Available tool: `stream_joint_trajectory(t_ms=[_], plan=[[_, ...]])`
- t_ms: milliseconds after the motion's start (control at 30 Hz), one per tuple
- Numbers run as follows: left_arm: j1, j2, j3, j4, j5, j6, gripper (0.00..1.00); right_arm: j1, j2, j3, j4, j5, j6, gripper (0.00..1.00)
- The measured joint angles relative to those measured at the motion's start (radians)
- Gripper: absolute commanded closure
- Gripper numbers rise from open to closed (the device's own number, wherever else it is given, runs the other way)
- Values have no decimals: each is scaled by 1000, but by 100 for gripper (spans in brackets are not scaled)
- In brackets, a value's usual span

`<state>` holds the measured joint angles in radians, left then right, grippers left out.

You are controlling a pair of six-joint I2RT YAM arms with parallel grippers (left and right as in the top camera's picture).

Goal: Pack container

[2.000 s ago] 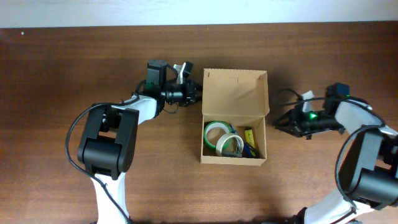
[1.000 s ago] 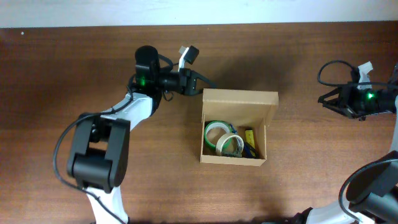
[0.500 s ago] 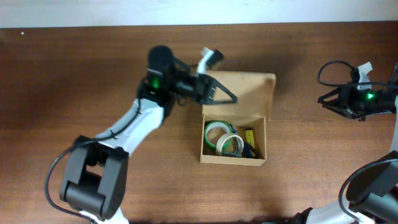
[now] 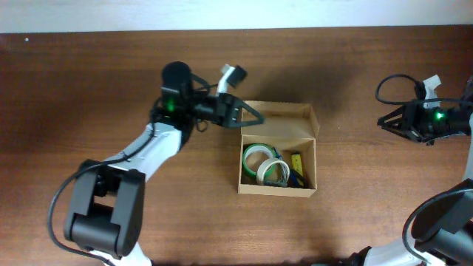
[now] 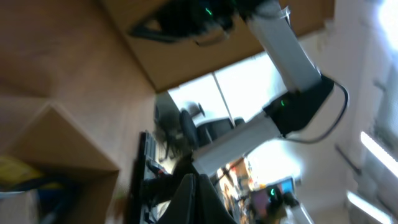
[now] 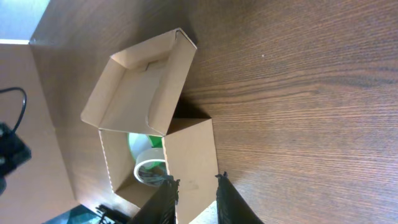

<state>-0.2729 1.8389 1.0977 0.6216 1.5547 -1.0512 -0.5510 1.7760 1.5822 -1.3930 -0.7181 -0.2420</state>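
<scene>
Checking in: where does the container (image 4: 278, 188) sit on your feeds? (desk)

I see it near the middle of the bench (image 4: 89, 89), open at the top. Its lid (image 4: 284, 123) stands up along the far edge, tilted rather than folded flat. Inside lie two tape rolls, a green-edged one (image 4: 256, 156) and a white one (image 4: 274, 172) touching it, with a yellow and blue item (image 4: 297, 167) beside them toward the right wall. (me)

And the left gripper (image 4: 256, 117)? (desk)

I have its fingers (image 5: 193, 199) pressed together with nothing between them. From overhead the tip lies over the far-left corner of the lid; I cannot tell whether it touches the cardboard. My left wrist view is blurred and tipped upward, so it gives me tan cardboard at the left edge and much of the room beyond. (me)

What about the right gripper (image 4: 383, 122)? (desk)

I see it well apart from the container, out at the right edge of the bench, pointing toward the box. In my right wrist view the two fingers (image 6: 165, 198) stand a little apart with a narrow gap, and nothing is held between them. That camera looks across the wood at the container from its right side, and I can see the raised lid and the green-edged roll through the open top. (me)
</scene>
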Motion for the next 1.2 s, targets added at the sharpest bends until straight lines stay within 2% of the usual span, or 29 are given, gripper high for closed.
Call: stream_joint_trajectory(t_ms=[67, 133, 267, 333, 400, 600, 767, 867, 1000, 1200], plan=[[40, 0, -6, -147, -21, 83, 98, 0, 0, 0, 2, 1, -2, 92], [74, -1, -16, -342, -64, 187, 98, 0, 0, 0, 2, 3, 0, 93], [129, 0, -50, -765, -245, 435, 98, 0, 0, 0, 2, 3, 0, 94], [139, 0, -55, -888, -360, 538, 98, 0, 0, 0, 2, 3, -1, 94], [140, 0, -56, -946, -476, 609, 98, 1, 0, 0, 2, 3, -1, 94], [138, 2, -55, -972, -769, 706, 98, 18, 0, 0, 2, 3, 0, 94], [137, 77, -55, -896, -877, 723, 98, 51, 0, 0, 10, 5, 0, 94], [138, 163, -55, -812, -872, 709, 98, 66, 0, 0, 10, 12, -1, 94], [136, 231, -35, -696, -785, 661, 98, 74, 0, 0, 8, 15, -1, 94], [99, 322, 71, -674, -716, 610, 98, 74, 0, 0, -6, 19, 0, 94]])
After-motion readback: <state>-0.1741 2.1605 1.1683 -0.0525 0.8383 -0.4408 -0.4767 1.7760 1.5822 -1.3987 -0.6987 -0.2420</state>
